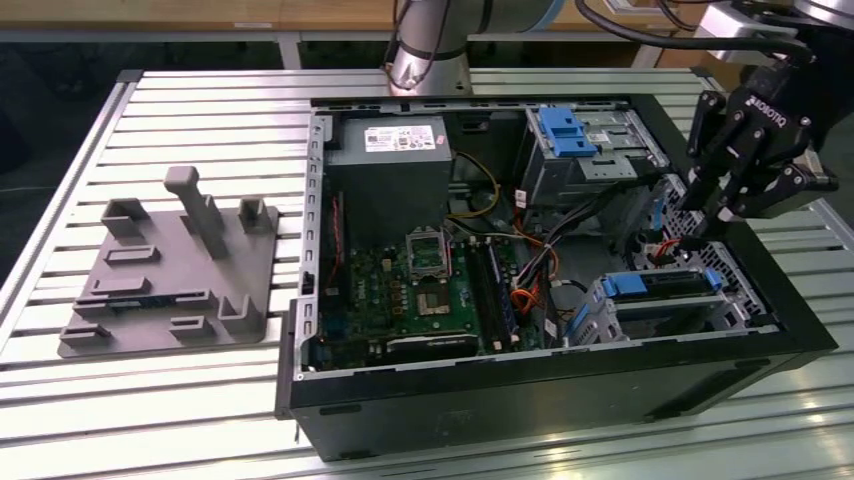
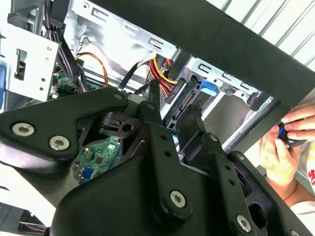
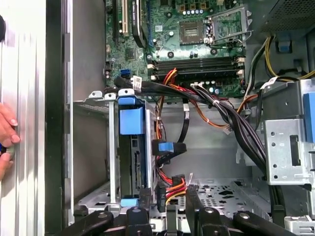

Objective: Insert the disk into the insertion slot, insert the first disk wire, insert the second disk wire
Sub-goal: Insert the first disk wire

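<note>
The disk [image 1: 661, 285], silver-grey in a bright blue carrier, sits inside the insertion slot [image 1: 603, 320], a small silver cage at the case's corner on the exterior view's right. In the first wrist view the disk [image 3: 133, 164] stands in the cage [image 3: 113, 147] under its blue tab. A black wire with a blue connector [image 3: 167, 147] hangs beside the disk. A red, yellow and black wire bundle [image 3: 172, 184] ends in a black plug just below it. My gripper [image 1: 705, 225] hovers above the cage, closed, and that plug lies between its fingertips [image 3: 191, 194]. The same gripper [image 2: 172, 105] appears in the second wrist view.
Inside the open black case are the motherboard [image 1: 427, 290], a grey power-supply box [image 1: 387, 140] and a taller bay with a blue latch [image 1: 574, 135]. A grey fixture [image 1: 174, 270] lies on the slatted table. A person's hands [image 2: 288, 142] rest outside the case wall.
</note>
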`<state>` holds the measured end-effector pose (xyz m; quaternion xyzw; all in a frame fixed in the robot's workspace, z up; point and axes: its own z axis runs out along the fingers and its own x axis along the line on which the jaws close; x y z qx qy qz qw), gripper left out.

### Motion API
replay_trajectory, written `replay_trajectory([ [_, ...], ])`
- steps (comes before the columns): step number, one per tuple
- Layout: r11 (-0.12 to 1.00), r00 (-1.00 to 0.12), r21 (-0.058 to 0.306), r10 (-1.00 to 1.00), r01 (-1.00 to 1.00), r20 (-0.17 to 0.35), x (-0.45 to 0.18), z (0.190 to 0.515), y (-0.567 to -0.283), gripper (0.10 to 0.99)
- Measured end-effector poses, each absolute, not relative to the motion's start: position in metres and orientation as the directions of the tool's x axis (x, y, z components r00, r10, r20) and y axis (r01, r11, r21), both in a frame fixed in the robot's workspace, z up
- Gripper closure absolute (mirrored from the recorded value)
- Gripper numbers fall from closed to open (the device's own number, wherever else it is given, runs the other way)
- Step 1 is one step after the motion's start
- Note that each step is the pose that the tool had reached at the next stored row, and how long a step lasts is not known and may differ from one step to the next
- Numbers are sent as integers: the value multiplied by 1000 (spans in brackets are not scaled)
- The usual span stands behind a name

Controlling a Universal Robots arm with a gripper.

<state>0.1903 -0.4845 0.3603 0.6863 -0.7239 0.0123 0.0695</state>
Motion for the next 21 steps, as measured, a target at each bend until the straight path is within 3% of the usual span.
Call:
replay_trajectory([
  [6,58,-47,85,-992,-995,119,193,356,-484,686],
  [9,59,-47,86,-991,-995,128,194,353,-484,820],
  [21,42,-26,91,-986,-995,167,194,341,-483,820],
])
